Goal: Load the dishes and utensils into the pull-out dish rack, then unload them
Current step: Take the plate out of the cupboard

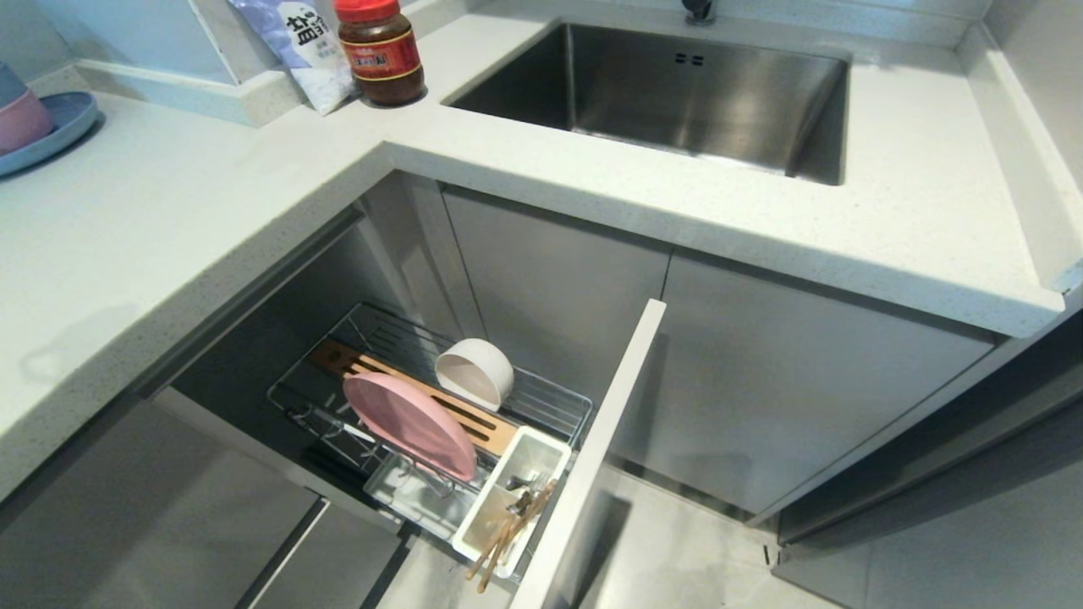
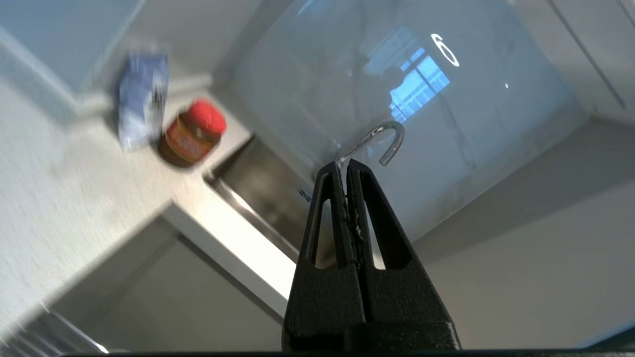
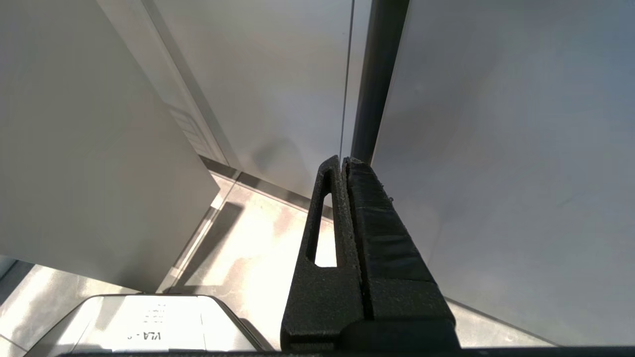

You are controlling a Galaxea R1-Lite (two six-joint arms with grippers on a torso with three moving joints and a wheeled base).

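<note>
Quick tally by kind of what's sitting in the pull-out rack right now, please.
Plates: 1, the pink plate, on edge against the wooden strip.
Bowls: 1, the white bowl, tipped on its side.
Chopsticks: 1 pair, in the white cutlery tray.
Metal cutlery: dark pieces beside the chopsticks, too small to count.
Total countable: 3.

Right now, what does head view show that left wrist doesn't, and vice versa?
Head only: in the pull-out dish rack open below the counter, the pink plate on edge, the white bowl on its side, and the chopsticks in the cutlery tray; also a blue plate at far left.
Left wrist only: the left claw, shut and empty, and the tap spout.
Both: jar, packet, sink, countertop, part of the dish rack.
</note>
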